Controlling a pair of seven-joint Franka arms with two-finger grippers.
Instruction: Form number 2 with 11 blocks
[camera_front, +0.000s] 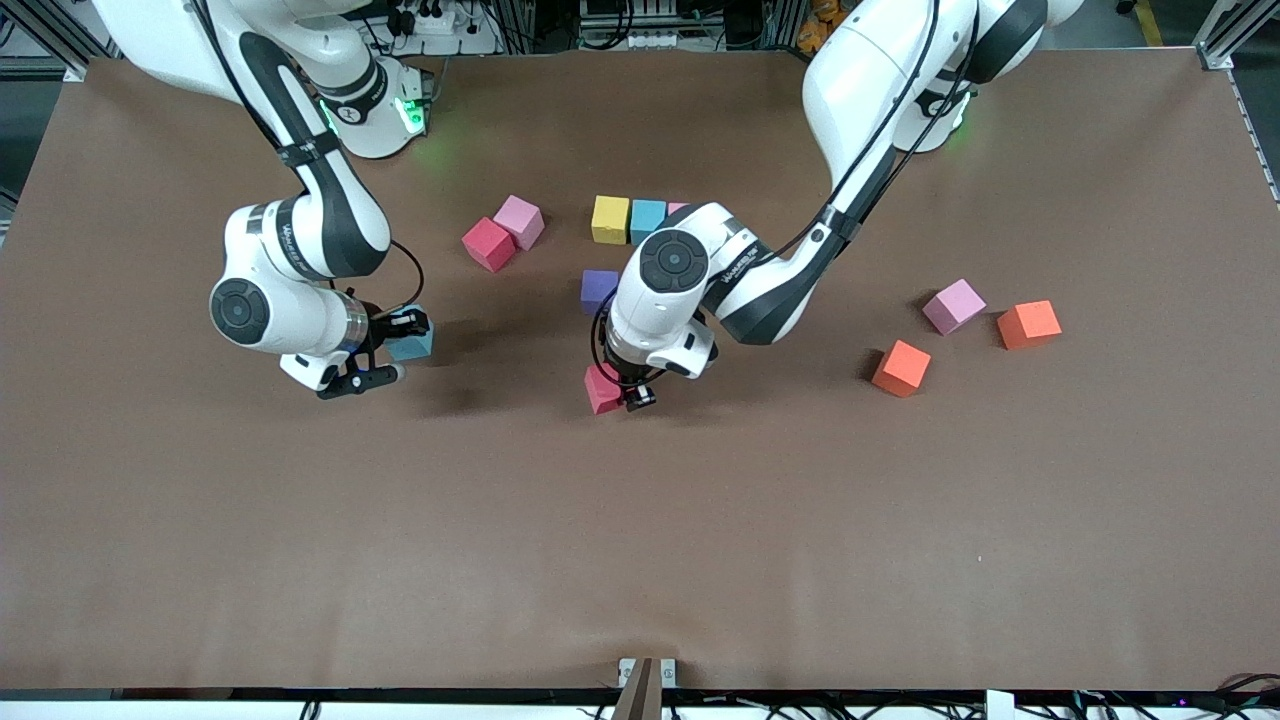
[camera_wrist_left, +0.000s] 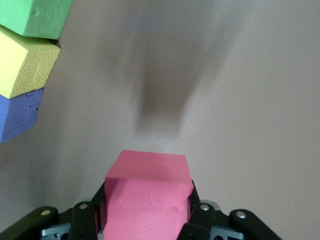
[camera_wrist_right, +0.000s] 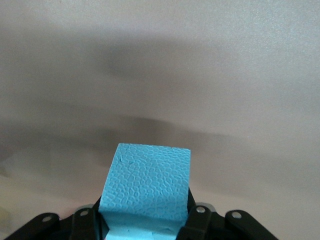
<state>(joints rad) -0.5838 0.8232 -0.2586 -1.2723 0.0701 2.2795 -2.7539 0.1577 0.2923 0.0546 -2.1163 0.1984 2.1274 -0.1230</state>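
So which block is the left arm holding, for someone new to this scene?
Find the left gripper, just nearer the camera than the yellow block and blue block in the row mid-table. The red block sits between its jaws. It is the only red one in a gripper; the other red lies beside a pink block.

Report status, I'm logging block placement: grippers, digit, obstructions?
Left gripper shut on red block, right gripper shut on blue block. Number 2 over half built. Nothing blocking.
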